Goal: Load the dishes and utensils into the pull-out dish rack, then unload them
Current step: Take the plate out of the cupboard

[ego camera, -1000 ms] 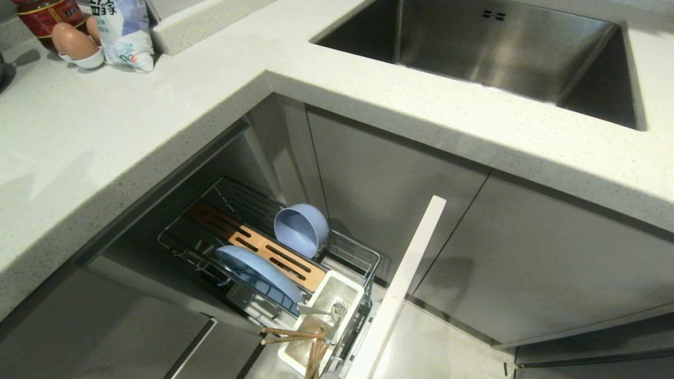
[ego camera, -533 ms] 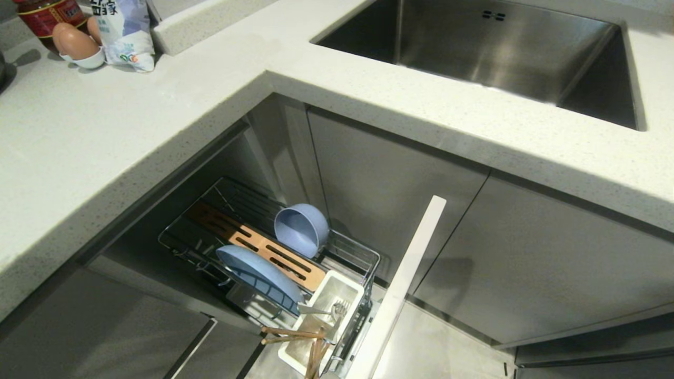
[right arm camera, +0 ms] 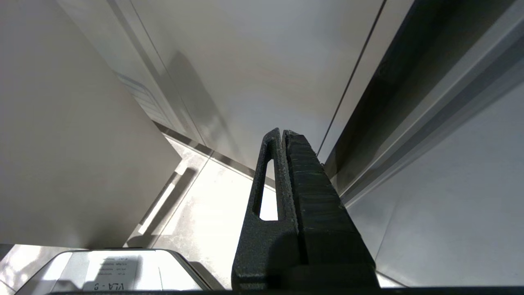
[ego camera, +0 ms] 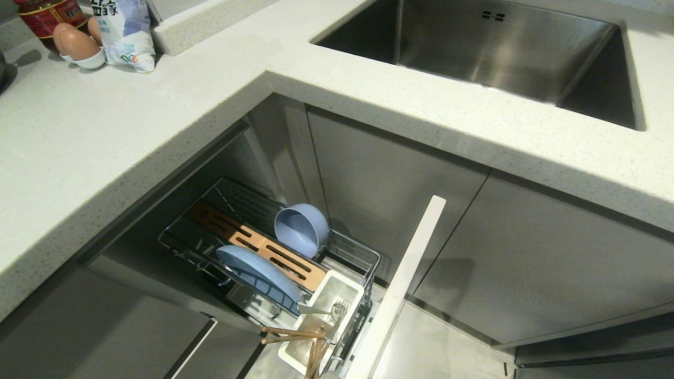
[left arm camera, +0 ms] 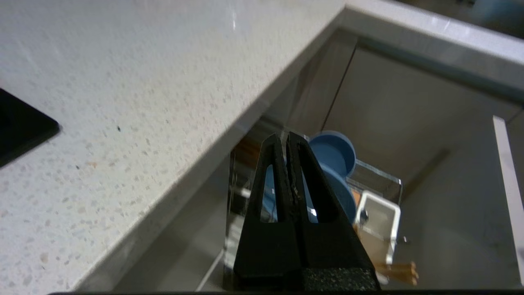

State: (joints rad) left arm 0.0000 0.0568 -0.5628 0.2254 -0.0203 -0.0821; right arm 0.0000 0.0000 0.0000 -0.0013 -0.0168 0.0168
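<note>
The pull-out dish rack [ego camera: 363, 255] stands drawn out under the counter corner, its white front panel [ego camera: 400, 284] nearest me. A light blue plate [ego camera: 258, 273] stands on edge in it. A light blue bowl [ego camera: 303, 229] lies tipped beside the wooden strip [ego camera: 253, 247]. Wooden chopsticks [ego camera: 300, 337] and a silver utensil [ego camera: 324, 310] rest in the white cutlery box [ego camera: 342, 292]. Neither arm shows in the head view. My left gripper [left arm camera: 286, 139] is shut and empty, hanging above the rack near the counter edge, with the bowl [left arm camera: 333, 151] beyond it. My right gripper [right arm camera: 281, 133] is shut, parked low by the cabinet fronts.
The pale stone counter [ego camera: 95, 131] wraps round the rack's corner. A steel sink [ego camera: 500, 47] is set into it at the back right. Eggs in a small dish [ego camera: 76, 45], a jar and a printed bag [ego camera: 124, 31] stand at the far left. Grey cabinet doors [ego camera: 526, 263] face the rack.
The head view has drifted very slightly; the rack and its contents have kept their places. No gripper enters that view.
</note>
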